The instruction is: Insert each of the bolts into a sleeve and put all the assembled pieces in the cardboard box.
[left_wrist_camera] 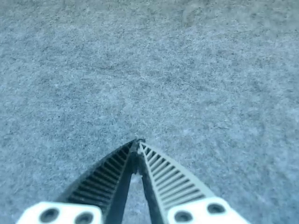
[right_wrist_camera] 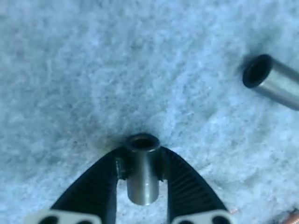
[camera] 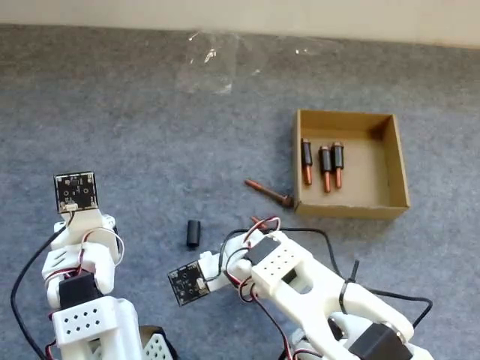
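Note:
My right gripper (right_wrist_camera: 141, 159) is shut on a dark metal sleeve (right_wrist_camera: 142, 182), held upright just above the grey carpet. A second sleeve (right_wrist_camera: 273, 81) lies loose close by; in the high view this sleeve (camera: 193, 233) sits just left of the right arm (camera: 300, 281). A copper bolt (camera: 268, 193) lies against the front left corner of the cardboard box (camera: 351, 210). Another bolt (camera: 259, 222) peeks out by the right arm's wires. Three assembled pieces (camera: 324, 163) lie inside the box. My left gripper (left_wrist_camera: 138, 142) is shut and empty over bare carpet.
A crumpled clear plastic bag (camera: 214, 56) lies at the back of the table. The left arm (camera: 82, 285) stands at the front left. Open carpet stretches between the two arms and the box.

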You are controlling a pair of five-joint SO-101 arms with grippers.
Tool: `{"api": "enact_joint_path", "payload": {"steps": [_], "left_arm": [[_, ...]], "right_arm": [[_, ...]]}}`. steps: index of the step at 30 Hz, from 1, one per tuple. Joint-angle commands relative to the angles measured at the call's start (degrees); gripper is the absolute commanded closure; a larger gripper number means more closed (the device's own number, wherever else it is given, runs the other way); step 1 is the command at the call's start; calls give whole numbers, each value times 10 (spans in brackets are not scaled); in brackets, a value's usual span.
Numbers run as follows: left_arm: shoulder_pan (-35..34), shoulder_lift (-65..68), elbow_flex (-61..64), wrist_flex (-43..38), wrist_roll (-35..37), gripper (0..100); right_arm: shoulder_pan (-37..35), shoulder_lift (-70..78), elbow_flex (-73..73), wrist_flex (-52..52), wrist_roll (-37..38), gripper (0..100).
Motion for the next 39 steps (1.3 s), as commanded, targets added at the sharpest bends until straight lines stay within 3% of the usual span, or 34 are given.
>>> {"api": "enact_joint_path", "payload": {"steps": [1,8,12,15,25,39], "left_arm": [[-2,-1,-7,-14,-5,994],[-2,-1,-7,-14,-4,994],[-2,-1,-7,-14,-4,994],[-2,-1,-7,-14,-4,994],[11,-1,-7,-14,-4,994],[33,-1,-5,-11,-5,994]], "right_arm": [[7,-3,-5,-1,-10,993],[-4,-29,-70,202,-11,993],[-19,-65,-89,260,-12,993],[-16,-102,-94,259,-20,993],[1,-298,-144,206,-216,993],[144,-537,-160,204,-419,993]]}}
